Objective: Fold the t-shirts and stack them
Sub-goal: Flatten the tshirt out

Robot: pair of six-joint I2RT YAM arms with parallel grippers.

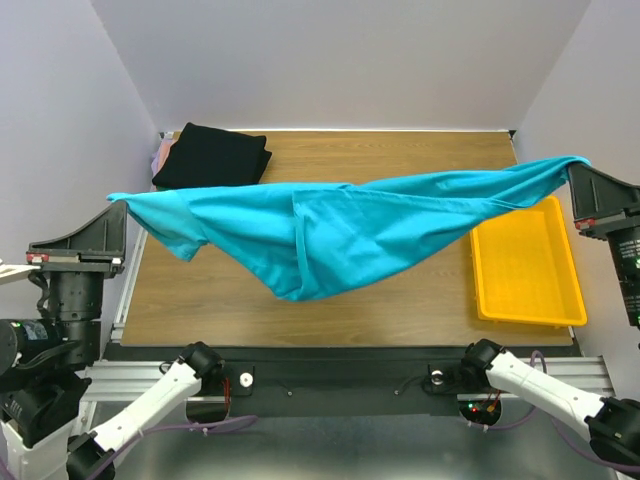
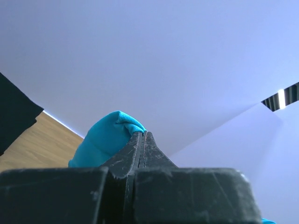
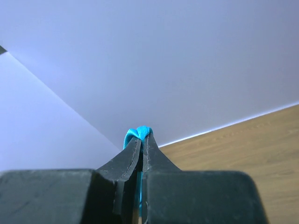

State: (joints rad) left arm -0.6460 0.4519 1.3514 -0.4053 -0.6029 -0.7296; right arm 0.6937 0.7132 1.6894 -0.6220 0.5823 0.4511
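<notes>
The turquoise t-shirt hangs stretched in the air across the table, sagging in the middle. My left gripper is shut on its left end, and a bunch of the cloth shows beside the closed fingertips. My right gripper is shut on its right end, with a fold of cloth pinched at the tips. The folded stack, black on top with pink-orange edges at its left, lies at the table's back left corner.
A yellow plastic tray sits at the table's right side, below the shirt's right end. The wooden table is walled by white panels at the back and both sides. The arm bases stand along the near edge.
</notes>
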